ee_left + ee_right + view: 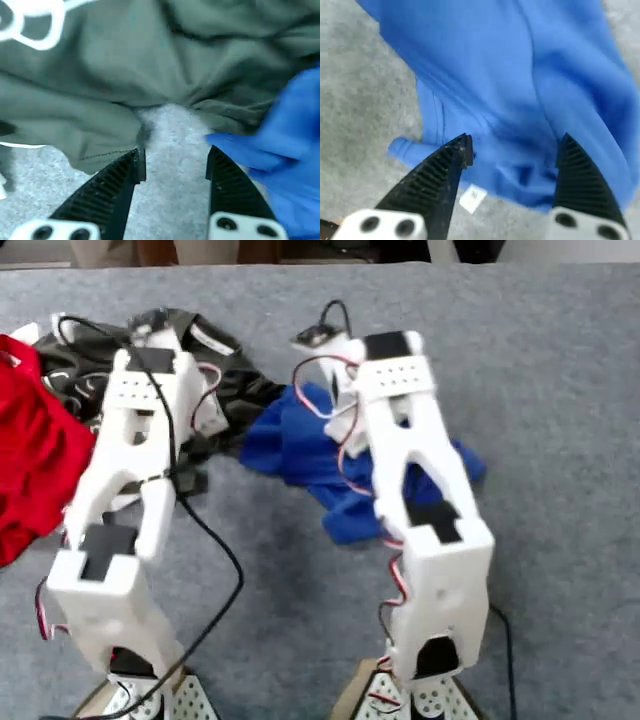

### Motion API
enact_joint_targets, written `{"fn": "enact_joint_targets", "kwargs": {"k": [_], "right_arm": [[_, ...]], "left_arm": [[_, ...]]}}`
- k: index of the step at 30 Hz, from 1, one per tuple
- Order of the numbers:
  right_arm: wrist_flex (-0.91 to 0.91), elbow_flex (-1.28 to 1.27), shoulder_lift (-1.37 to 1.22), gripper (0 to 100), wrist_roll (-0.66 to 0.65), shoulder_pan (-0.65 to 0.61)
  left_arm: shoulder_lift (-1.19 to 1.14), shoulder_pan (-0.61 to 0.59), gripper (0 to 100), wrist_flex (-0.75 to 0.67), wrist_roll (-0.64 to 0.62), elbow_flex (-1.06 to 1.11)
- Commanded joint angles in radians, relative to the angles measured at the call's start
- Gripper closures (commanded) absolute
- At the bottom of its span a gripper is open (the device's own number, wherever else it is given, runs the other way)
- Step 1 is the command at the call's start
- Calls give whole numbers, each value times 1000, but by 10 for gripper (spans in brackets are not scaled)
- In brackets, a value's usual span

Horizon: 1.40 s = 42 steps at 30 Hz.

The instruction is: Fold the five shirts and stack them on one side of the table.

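A: Lying crumpled mid-table: blue cotton shirt (300,445), long axis slanting from beside the dark olive shirt (225,370) at far left toward near right. Cannot tell collar from hem.

B: Spread wide above it: right gripper (512,145), black ridged fingers (435,180) holding nothing. Small white sewn tag (472,197) at the edge of the blue cloth, print too small to read.

A: Likewise parted and empty: left gripper (172,155), over bare grey felt table (170,130) where olive and blue cloth nearly meet. White looping print (35,25) on the olive fabric, cut off, unreadable.

B: Bunched at the table's left edge: red shirt (30,460), partly out of frame. Much of the olive cloth hidden under the left arm.
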<state>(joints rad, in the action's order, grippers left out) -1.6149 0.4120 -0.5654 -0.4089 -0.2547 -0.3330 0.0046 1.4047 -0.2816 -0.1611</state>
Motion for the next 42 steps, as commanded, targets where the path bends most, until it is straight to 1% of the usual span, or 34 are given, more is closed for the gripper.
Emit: {"fn": "enact_joint_targets", "kwargs": {"k": [1, 3, 4, 5, 7, 10, 16, 18, 22, 24, 29, 31, 34, 35, 38, 41, 42], "right_arm": [[26, 53, -87, 737, -3, 16], [26, 84, -143, 788, -3, 47], [25, 99, -166, 834, -3, 67], [25, 113, -186, 887, -3, 85], [25, 137, -214, 990, -3, 122], [9, 151, -225, 976, -6, 176], [-54, 229, -225, 987, -12, 268], [-87, 272, -225, 987, -41, 294], [-144, 352, -225, 987, -72, 329], [-166, 394, -223, 986, -72, 331], [-170, 441, -202, 982, -66, 303], [-172, 426, -166, 980, -66, 291], [-172, 387, -91, 931, -66, 274], [-170, 375, -62, 910, -66, 268], [-169, 335, 13, 856, -66, 257], [-167, 312, 54, 828, -66, 237], [-167, 311, 56, 825, -66, 231]], "left_arm": [[-94, -38, 845, -15, -2, -38], [-159, -87, 922, -14, 0, -77], [-186, -114, 965, -14, 2, -97], [-216, -140, 988, -9, 18, -117], [-257, -186, 976, -8, 61, -140], [-297, -261, 981, -15, 84, -166], [-334, -410, 981, -48, 86, -244], [-338, -465, 981, -68, 106, -279], [-332, -514, 981, -64, 138, -316], [-329, -517, 981, -48, 141, -327], [-283, -489, 971, 117, 141, -471], [-255, -488, 923, 195, 133, -568], [-197, -476, 852, 330, 130, -746], [-176, -446, 845, 356, 130, -799], [-127, -338, 833, 351, 117, -870], [-140, -193, 787, 336, 72, -855], [-162, -152, 776, 308, 48, -841]]}}
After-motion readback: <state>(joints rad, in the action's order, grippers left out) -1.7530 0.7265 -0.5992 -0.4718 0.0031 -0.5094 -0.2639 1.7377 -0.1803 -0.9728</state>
